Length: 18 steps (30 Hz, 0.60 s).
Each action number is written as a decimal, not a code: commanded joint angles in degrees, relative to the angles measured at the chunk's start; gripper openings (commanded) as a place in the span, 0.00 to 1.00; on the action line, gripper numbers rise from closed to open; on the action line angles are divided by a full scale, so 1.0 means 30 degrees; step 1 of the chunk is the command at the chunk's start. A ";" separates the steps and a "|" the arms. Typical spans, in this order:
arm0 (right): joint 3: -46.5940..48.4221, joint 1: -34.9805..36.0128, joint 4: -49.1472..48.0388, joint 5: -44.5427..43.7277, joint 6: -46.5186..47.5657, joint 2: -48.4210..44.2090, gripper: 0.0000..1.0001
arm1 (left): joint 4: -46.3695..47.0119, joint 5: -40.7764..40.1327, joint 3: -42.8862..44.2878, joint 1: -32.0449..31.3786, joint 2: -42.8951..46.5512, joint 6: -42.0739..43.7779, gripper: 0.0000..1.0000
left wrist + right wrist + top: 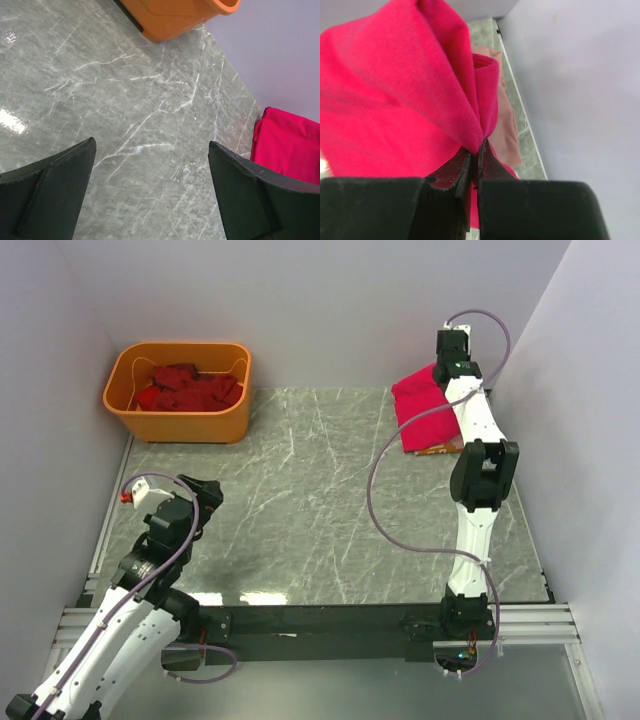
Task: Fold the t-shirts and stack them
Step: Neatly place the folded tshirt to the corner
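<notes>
Left tool (151,143) spread; right tool (475,151) pinching one crimson t-shirt (395,100), perhaps one salmon t-shirt (508,131) beneath.

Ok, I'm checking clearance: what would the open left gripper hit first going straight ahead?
Probably the bare grey marble-patterned tabletop; the left gripper aims between the orange plastic tub and the crimson-pink t-shirt, though depth is unclear.

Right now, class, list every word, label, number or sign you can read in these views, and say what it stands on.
No readable text in any view.
The orange tub, the dark red t-shirts in it, the crimson-pink t-shirt and the salmon-pink t-shirt show no lettering, label or number.
</notes>
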State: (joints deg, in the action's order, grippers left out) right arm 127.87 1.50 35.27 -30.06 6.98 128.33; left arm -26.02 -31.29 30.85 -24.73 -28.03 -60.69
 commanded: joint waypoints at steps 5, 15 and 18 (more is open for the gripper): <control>0.0560 -0.1757 -0.3813 -0.1111 -0.0629 0.1605 0.02 | 0.0382 -0.0586 0.0468 -0.0047 -0.0382 0.0189 0.99; 0.0528 -0.2550 -0.4697 -0.1112 -0.0980 0.3336 0.49 | 0.0588 -0.0849 0.0819 -0.0047 -0.0704 0.0336 1.00; 0.0297 -0.2579 -0.4461 -0.0937 -0.1594 0.2869 0.66 | 0.0354 -0.1083 0.1083 -0.0047 -0.0851 0.0366 0.99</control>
State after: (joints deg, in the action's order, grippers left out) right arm 127.79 -6.24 24.51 -31.94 4.43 138.69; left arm -26.00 -32.62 31.03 -24.73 -30.24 -60.64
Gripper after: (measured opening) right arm 0.644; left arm 0.994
